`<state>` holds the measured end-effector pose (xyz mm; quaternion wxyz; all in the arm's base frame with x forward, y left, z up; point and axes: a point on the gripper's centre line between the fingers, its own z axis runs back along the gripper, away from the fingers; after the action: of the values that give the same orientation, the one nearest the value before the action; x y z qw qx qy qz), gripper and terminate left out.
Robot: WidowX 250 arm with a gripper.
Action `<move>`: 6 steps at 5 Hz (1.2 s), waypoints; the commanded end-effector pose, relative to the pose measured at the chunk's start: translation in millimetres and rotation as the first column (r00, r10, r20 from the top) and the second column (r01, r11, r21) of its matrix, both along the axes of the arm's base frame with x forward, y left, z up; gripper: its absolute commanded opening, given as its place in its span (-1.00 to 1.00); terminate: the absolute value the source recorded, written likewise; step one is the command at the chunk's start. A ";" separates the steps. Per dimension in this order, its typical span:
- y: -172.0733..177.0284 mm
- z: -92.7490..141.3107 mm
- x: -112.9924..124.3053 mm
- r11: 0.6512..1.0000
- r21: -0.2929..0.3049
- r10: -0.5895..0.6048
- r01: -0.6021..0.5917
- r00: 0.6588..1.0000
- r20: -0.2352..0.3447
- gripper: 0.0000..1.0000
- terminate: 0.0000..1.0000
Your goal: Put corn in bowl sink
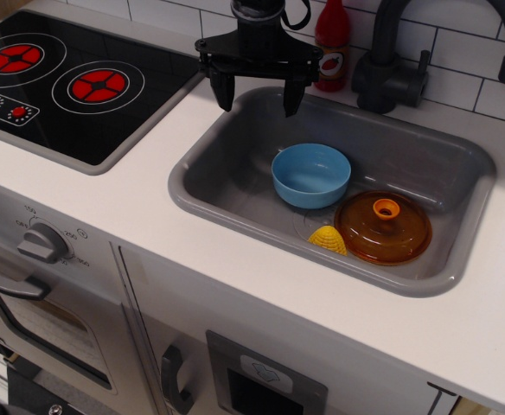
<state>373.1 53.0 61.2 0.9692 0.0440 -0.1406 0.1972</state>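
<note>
Toy kitchen counter with inset sink [235,186], viewed from the front edge toward the tiled wall. Nearest the viewer, against the sink's front wall, lies the corn [328,239], its right side touching or tucked just under the rim of the orange domed lid [383,226]. Just behind both sits the bowl [311,175], upright and empty. Farther back, above the sink's rear left rim, hangs the gripper [257,95], fingers spread wide and holding nothing, well apart from the corn. The step in hand appears to be the approach, with the pick not yet made. The next move calls for a descent forward and to the right, past the bowl; the lid crowds the corn's right side and the sink wall its front. Behind stand the faucet [391,60] and a red bottle [331,39]; the stovetop [62,82] lies to the left.
</note>
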 end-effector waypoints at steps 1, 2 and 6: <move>0.0 0.0 0.0 1.000 0.000 0.000 0.000 1.000 0.000 1.00 -1.00; -20.9 8.0 -9.5 0.999 -0.006 -0.050 0.050 0.998 -0.035 1.00 -1.00; -105.8 -23.8 -52.5 0.954 -0.110 -0.295 0.280 0.942 -0.159 1.00 -1.00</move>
<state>317.7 -54.0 25.7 0.9977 0.0014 -0.0359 0.0567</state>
